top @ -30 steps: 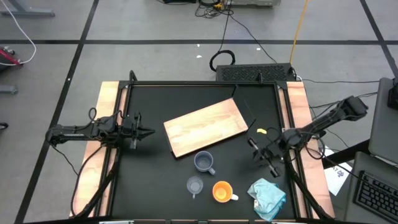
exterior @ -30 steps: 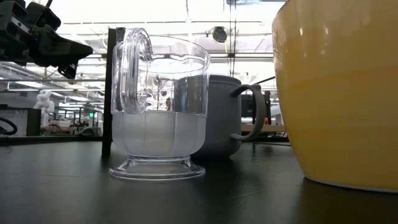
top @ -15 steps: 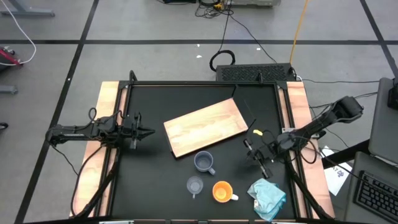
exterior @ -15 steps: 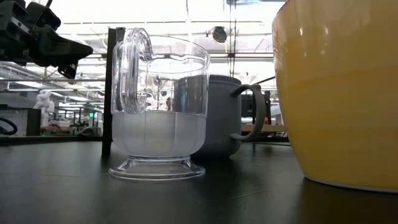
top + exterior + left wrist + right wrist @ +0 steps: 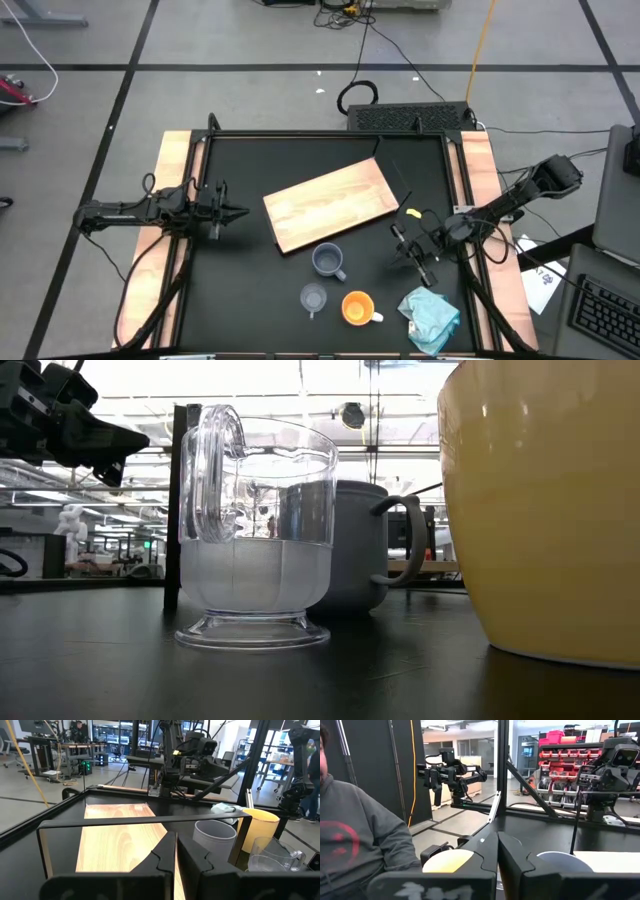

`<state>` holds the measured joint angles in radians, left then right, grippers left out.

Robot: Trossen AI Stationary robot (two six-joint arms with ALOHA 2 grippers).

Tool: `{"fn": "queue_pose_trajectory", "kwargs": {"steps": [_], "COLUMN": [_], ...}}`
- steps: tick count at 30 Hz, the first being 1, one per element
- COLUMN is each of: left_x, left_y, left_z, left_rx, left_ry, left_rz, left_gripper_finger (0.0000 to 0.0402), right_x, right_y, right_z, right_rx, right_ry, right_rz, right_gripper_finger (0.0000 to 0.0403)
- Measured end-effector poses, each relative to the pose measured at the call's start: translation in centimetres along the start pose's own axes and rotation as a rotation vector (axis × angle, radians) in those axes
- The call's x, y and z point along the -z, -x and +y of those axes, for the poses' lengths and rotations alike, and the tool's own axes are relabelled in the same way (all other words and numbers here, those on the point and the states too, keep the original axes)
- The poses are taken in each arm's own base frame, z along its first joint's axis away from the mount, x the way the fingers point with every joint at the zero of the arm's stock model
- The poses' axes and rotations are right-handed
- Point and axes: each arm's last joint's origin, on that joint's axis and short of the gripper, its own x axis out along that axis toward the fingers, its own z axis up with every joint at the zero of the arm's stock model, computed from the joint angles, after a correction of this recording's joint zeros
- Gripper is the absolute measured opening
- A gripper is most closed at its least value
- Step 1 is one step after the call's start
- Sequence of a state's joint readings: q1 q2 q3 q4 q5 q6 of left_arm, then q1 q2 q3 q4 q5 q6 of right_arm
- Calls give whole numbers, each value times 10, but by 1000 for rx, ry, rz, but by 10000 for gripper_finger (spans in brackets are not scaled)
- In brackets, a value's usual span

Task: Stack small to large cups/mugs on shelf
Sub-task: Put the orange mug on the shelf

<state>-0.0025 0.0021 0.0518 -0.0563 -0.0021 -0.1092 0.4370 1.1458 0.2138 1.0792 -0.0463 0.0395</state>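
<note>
The light-wood board point(image 5: 330, 205) lies flat at the middle of the black table. Near of it stand the blue-grey mug point(image 5: 328, 260), the clear glass cup point(image 5: 314, 297) and the orange mug point(image 5: 357, 307), each on its base. All three also show in the low view: the glass cup point(image 5: 255, 540), the blue-grey mug point(image 5: 360, 545) and the orange mug point(image 5: 545, 510). My left gripper point(image 5: 242, 211) is shut and empty, left of the board point(image 5: 120, 840). My right gripper point(image 5: 399, 240) is shut and empty, right of the blue-grey mug point(image 5: 565, 860).
A pale teal cloth point(image 5: 430, 312) lies crumpled at the near right corner, right of the orange mug. A small yellow tag is on my right arm. A black frame rail point(image 5: 145, 822) rims the table. A person in a grey sweatshirt point(image 5: 360, 845) is beyond the table's near side.
My right gripper has moved a little toward the table's left edge, closer to the blue-grey mug, staying shut. The mugs, the cup and the board have not moved.
</note>
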Motion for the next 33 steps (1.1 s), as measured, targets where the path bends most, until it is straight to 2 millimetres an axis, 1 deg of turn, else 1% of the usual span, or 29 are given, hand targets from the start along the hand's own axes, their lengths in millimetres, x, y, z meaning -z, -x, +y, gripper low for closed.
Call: {"fn": "queue_pose_trajectory", "kwargs": {"steps": [4, 12, 17, 23, 27, 33], "left_x": [0, 0, 0, 0, 0, 0], "left_y": [0, 0, 0, 0, 0, 0], "left_z": [0, 0, 0, 0, 0, 0], "left_rx": [0, 0, 0, 0, 0, 0], "left_ry": [0, 0, 0, 0, 0, 0], "left_rz": [0, 0, 0, 0, 0, 0], "left_gripper_finger": [17, 17, 17, 17, 17, 17], "right_x": [-6, -32, -45, -53, -57, -55], "right_y": [-5, -39, -53, -63, -69, -82], "right_z": [2, 17, 26, 28, 29, 30], "right_rx": [-11, -82, -114, -118, -117, -116], "right_ry": [5, 68, 68, 16, 11, 7], "right_rz": [-10, 114, 129, 138, 141, 178], "right_gripper_finger": [0, 0, 0, 0, 0, 0]}}
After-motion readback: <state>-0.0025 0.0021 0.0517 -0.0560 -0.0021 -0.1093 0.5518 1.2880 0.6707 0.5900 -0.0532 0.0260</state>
